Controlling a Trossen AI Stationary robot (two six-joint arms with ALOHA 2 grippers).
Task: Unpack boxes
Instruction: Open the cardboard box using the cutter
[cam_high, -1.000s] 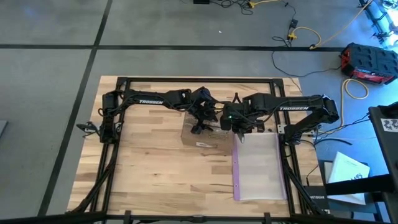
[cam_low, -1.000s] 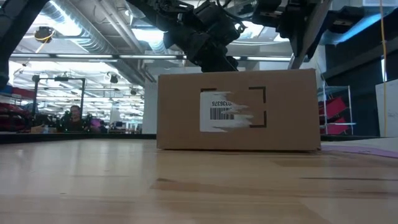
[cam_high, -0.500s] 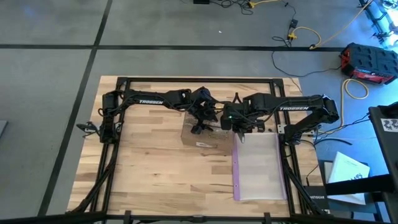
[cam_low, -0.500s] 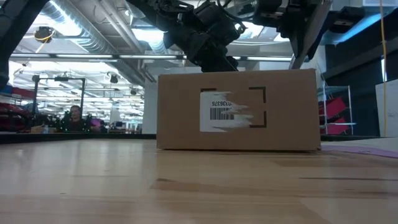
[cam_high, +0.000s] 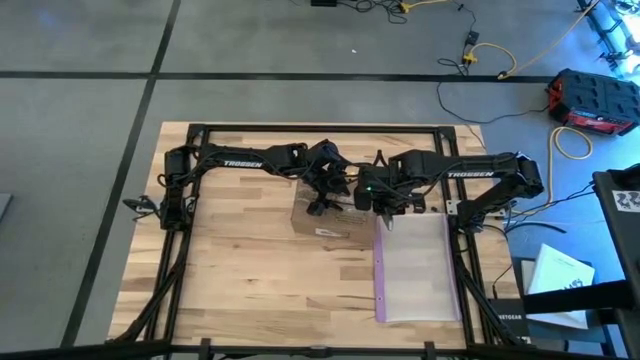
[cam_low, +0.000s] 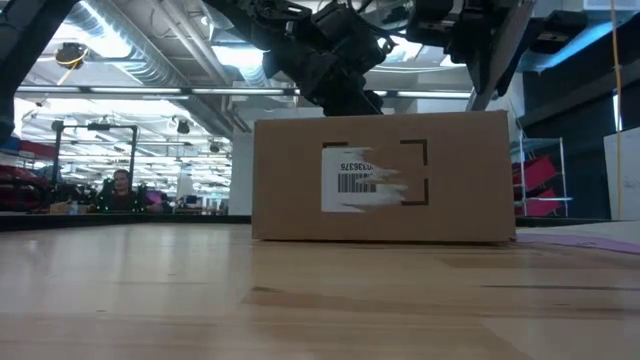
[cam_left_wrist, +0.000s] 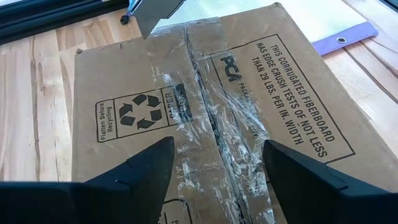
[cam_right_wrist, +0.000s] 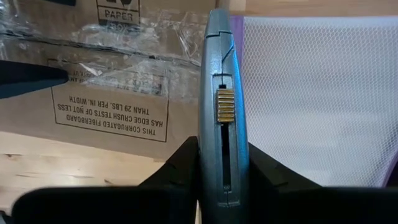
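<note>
Even overhead light; glare on the box's (cam_left_wrist: 205, 118) tape; low view foreground blurred.

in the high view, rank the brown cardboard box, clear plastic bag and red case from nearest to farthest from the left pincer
1. Brown cardboard box, directly under the left pincer.
2. Clear plastic bag with purple edge, table's right side.
3. Red case, on the floor, far right.

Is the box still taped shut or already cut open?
Shut. In the left wrist view the box has both top flaps flat and meeting, with wrinkled clear tape across the seam. Whether the tape is slit, cannot tell.
</note>
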